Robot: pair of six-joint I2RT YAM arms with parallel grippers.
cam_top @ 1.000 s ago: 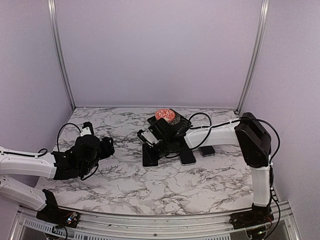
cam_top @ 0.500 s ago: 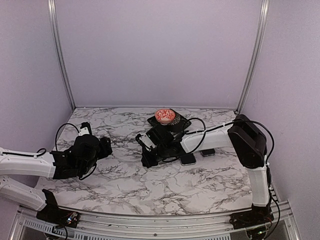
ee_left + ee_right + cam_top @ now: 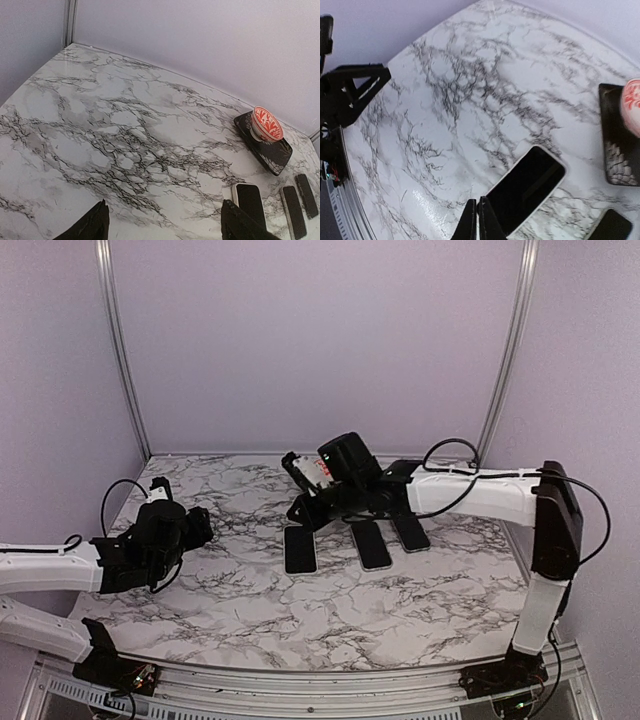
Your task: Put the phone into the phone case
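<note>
A black-faced phone [image 3: 300, 548] [image 3: 530, 187] [image 3: 248, 199] lies flat on the marble table, with a thin white rim around it that looks like the phone case. My right gripper [image 3: 299, 513] [image 3: 479, 220] is shut on nothing. It hangs well above the phone's far end without touching it. My left gripper [image 3: 203, 525] [image 3: 165, 222] is open and empty. It sits well to the left of the phone, raised over bare marble.
Two more dark flat slabs [image 3: 371, 544] [image 3: 410, 532] lie side by side to the right of the phone. Behind them a red-and-white bowl [image 3: 266, 124] stands on a black tray [image 3: 276, 155]. The right arm hides both in the top view.
My right gripper has lifted off the phone and risen almost straight up, still shut. The left arm has drawn back to the left.
</note>
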